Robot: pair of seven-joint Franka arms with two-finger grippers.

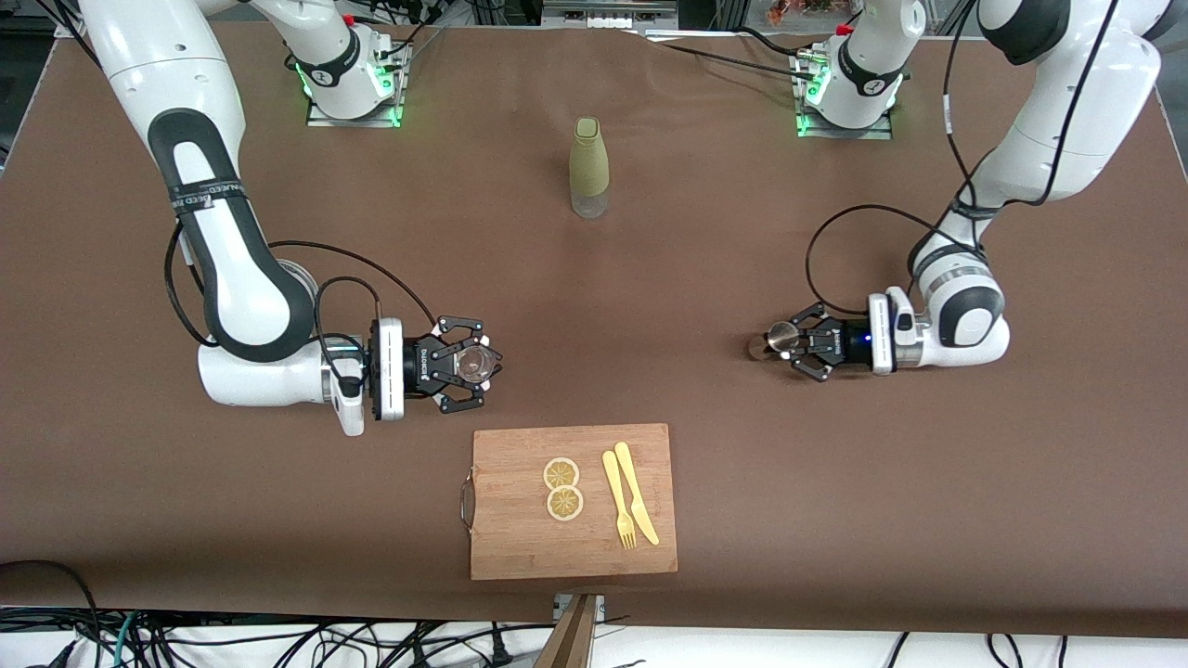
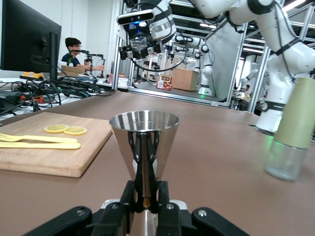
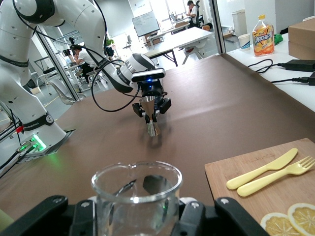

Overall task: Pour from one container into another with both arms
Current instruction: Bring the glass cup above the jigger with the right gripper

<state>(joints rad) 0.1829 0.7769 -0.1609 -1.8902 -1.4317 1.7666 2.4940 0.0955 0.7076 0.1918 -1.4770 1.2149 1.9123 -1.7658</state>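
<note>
1. Nearest the front camera, at about 6 o'clock on the brown bench (image 1: 594, 278), lies a flat wooden cutting board (image 1: 573, 501). On it sit two dried lemon slices (image 1: 562, 488) and a yellow plastic fork (image 1: 617, 499) beside a yellow plastic knife (image 1: 637, 493).
2. Farther up, at about 9 o'clock, the right end effector (image 1: 478, 364) has its black fingers pressed against the sides of the small clear glass tumbler (image 1: 474, 363). The glass stands upright in the grip and looks empty.
3. At about 3 o'clock, the left end effector (image 1: 787, 343) is clamped on the narrow waist of the small silver metal jigger (image 1: 778, 340), which is shaped like two cones. It stands upright, low over the bench.
4. Farthest off, at about 12 o'clock, stands a tall olive-green bottle with a clear base (image 1: 588, 168). No arm touches it.
5. The jigger and the tumbler are well apart, so I think both arms must first bring them together.
6. What could go wrong: the glass is smooth, so it may slip or tip if the squeeze is weak.
7. The jigger is held only at its thin middle, so it may twist when tilted.
8. The tumbler's mouth is small. If the jigger is not right over it, the pour will land on the bench.
</note>
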